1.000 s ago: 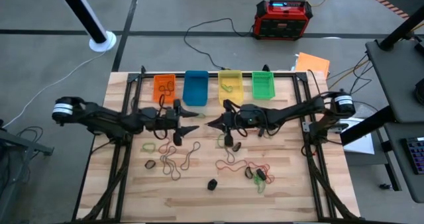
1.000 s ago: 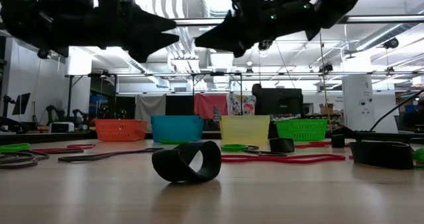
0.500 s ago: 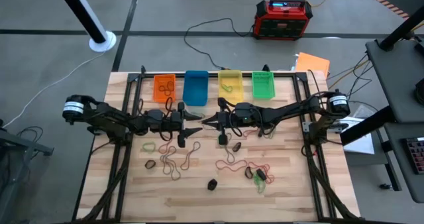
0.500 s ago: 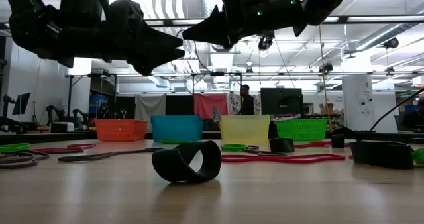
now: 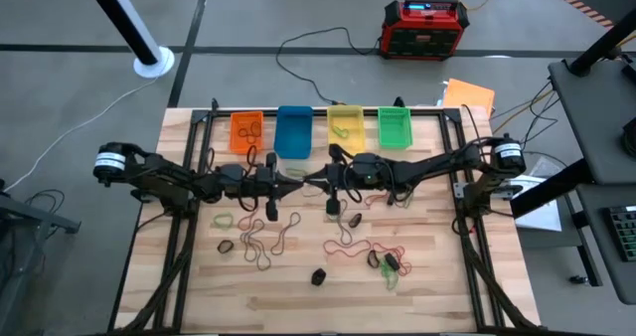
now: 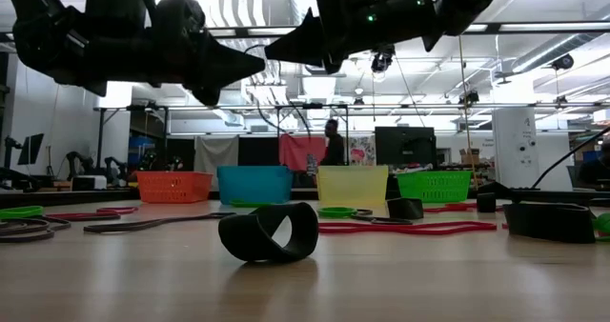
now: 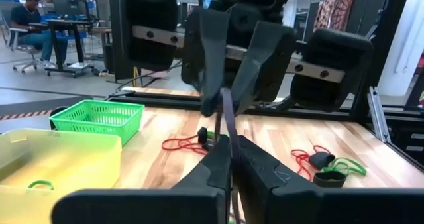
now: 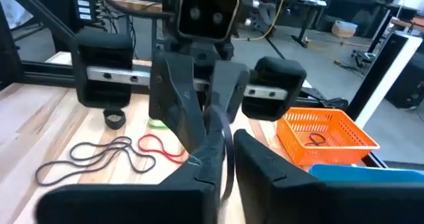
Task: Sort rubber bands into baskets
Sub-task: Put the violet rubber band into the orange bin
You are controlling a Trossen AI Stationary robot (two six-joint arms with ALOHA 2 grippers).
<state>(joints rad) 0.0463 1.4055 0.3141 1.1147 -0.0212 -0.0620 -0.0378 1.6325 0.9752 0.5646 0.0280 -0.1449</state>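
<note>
Pinching a dark rubber band [image 7: 227, 118] between fingers pressed tight together, the left claw [image 5: 297, 184] hangs above the table [image 5: 437, 276], tip to tip with the right claw [image 5: 308, 181]. The right claw's fingers [image 8: 264, 163] stand slightly apart with the same band hanging in the gap; whether they touch it cannot be told. Just beyond the two tips, on the far side, stands the blue basket [image 5: 293, 130], with the orange basket [image 5: 246, 130] on the left claw's side of it and the yellow basket [image 5: 345, 125] and green basket [image 5: 394, 126] on the right claw's side. On the near side of the claws, down on the wood, lie loose brown loops [image 5: 273, 232], red loops [image 5: 373, 249] and, farthest out, a thick black band [image 6: 269, 232].
</note>
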